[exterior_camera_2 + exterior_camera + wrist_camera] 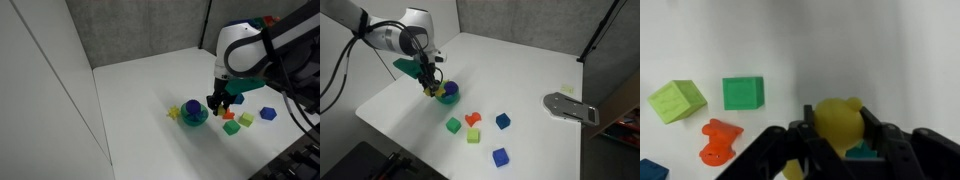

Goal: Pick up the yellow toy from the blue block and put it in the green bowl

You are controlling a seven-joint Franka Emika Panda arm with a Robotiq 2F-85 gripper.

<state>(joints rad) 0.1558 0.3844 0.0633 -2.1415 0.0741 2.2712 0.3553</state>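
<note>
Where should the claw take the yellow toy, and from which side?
Probably across the rounded middle of the yellow toy, coming down from above: in the wrist view its bulging body lines up with the gap of the claw, both sides bare.

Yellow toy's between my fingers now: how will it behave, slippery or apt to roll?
The yellow toy looks rounded and smooth, so it may slip between the fingers. Small plastic-looking piece, probably light and stiff. Released, it would likely roll.
</note>
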